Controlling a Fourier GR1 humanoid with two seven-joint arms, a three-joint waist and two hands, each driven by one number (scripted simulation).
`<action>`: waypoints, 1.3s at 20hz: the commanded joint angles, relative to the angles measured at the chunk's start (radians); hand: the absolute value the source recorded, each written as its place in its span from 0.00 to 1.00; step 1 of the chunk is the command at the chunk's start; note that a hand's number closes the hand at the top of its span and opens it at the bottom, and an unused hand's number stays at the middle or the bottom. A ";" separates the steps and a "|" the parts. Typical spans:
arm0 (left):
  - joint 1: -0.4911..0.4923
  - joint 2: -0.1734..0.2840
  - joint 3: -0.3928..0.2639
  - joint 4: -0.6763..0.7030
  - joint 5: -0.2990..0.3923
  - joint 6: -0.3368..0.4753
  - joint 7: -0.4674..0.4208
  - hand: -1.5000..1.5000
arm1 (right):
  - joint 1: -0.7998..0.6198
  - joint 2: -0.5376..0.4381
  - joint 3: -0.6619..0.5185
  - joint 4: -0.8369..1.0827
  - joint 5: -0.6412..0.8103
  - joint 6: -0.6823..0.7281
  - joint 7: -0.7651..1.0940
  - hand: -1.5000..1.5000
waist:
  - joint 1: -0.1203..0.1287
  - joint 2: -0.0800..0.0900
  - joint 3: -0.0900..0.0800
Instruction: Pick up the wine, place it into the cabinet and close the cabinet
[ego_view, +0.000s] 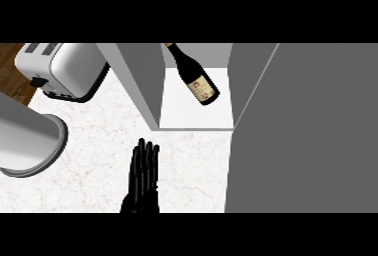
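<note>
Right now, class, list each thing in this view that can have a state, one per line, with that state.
Wine bottle: inside the cabinet, tilted, held by no hand.
Cabinet: open.
Cabinet door: swung open at the right.
Left hand: open, fingers straight, holding nothing.
Right hand: not in view.
Toaster: on the counter, slots look empty.

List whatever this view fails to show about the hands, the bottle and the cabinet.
- Right hand: not visible anywhere in the head view.
- Left hand: wrist cut off at the lower edge.
- Wine bottle in the cabinet: its top runs past the upper edge.
- Cabinet door: open, runs off the right edge.
</note>
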 joint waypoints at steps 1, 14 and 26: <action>0.005 0.047 -0.009 -0.058 -0.025 -0.010 0.042 0.00 | 0.031 -0.016 -0.026 -0.081 -0.183 0.031 0.063 1.00 | -0.005 0.001 0.000; 0.205 0.272 0.059 -0.270 0.020 -0.161 -0.006 0.00 | 0.129 0.051 0.214 -0.107 -0.102 0.078 0.089 1.00 | -0.003 0.001 -0.001; 0.421 0.495 0.338 -0.450 0.195 -0.341 -0.065 0.00 | 0.168 0.039 0.439 -0.193 -0.099 0.123 0.176 1.00 | 0.009 -0.005 -0.002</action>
